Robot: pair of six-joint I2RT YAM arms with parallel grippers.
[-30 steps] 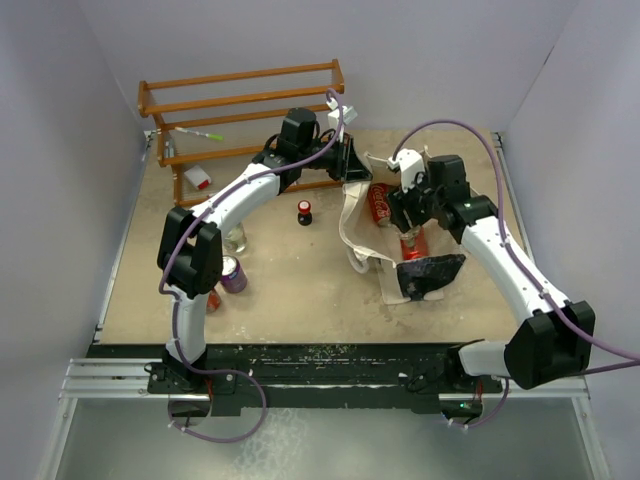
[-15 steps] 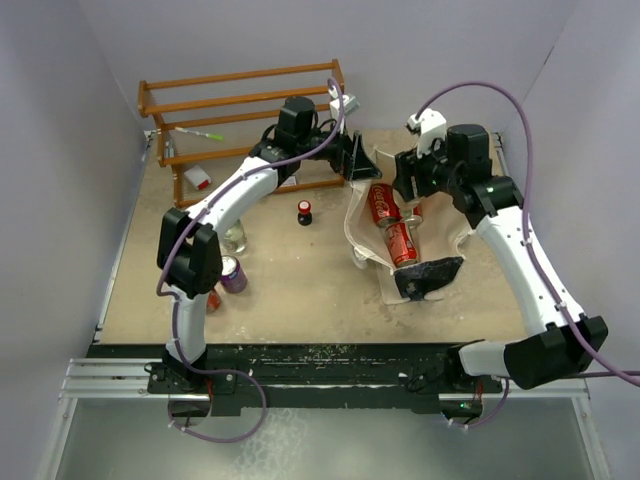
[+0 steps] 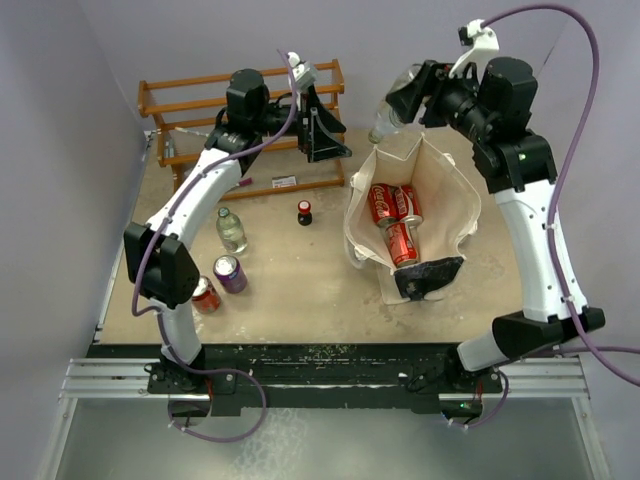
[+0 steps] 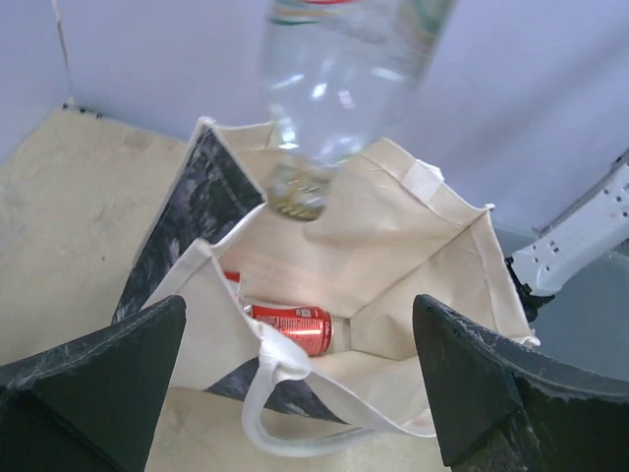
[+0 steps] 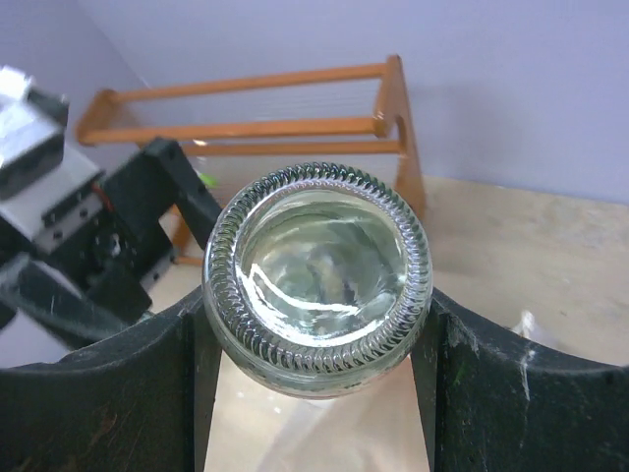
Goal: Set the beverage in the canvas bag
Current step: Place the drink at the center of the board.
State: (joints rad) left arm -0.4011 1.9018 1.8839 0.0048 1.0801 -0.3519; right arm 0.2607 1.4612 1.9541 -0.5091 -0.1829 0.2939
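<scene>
several cans (image 3: 400, 243) in canvas bag (image 3: 455, 215), right hand (image 5: 316, 324) gripping bottle (image 4: 344, 88) (above it), left hand (image 4: 298, 334) open

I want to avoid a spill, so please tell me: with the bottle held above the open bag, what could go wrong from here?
1. The bottle in the right gripper hangs high and seems nearer the far rim of the bag than its middle. Released here, it may strike the rim and fall outside.
2. The left gripper is open and apart from the bag, so nothing holds the soft mouth open.
3. Cans lie inside; a dropped bottle could hit them.
</scene>
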